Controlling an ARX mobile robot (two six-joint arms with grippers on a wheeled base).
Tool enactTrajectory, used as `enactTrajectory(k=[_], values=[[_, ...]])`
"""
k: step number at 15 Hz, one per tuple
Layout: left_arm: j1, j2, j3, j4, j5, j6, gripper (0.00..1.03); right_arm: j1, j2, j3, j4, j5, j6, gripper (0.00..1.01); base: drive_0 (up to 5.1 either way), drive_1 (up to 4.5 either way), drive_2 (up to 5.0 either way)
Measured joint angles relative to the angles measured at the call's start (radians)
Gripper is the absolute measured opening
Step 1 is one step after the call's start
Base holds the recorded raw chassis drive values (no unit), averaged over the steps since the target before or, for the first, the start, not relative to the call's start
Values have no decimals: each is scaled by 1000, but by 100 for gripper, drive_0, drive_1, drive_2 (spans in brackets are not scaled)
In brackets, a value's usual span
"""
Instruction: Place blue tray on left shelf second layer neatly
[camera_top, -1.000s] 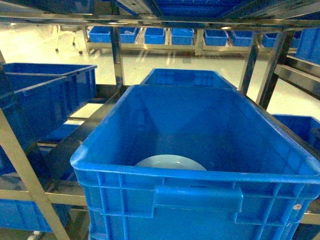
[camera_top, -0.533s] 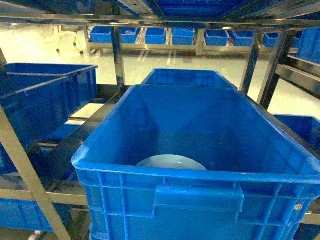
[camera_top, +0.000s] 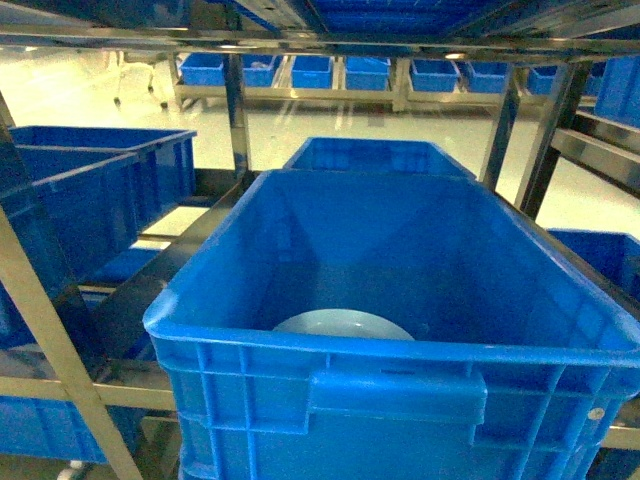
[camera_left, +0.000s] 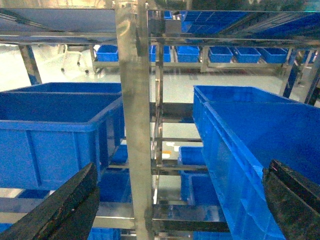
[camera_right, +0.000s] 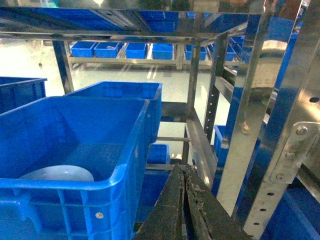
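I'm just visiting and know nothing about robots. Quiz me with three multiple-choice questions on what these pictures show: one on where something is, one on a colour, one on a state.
1. Where is the blue tray?
A. inside the big blue crate
B. on the floor
C. held in a tool

2. What colour is the tray?
A. red
B. pale sky-blue
C. black

3. How does the right tool stand?
A. wide open
B. shut on the tray
C. shut, empty

Answers:
1 A: the head view shows the tray on the crate's bottom, behind its near wall.
2 B: it looks much lighter than the dark-blue crate.
3 C: the right wrist view shows its fingers pressed together, nothing between them.
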Motion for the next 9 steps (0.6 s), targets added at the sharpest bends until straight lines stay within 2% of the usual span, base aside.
enactTrajectory(k=[4,9], values=[[0,0,0,2,0,0,98,0,-1,0,6,2,0,2,0,0,0],[0,0,0,2,0,0,98,0,-1,0,6,2,0,65,0,0,0]])
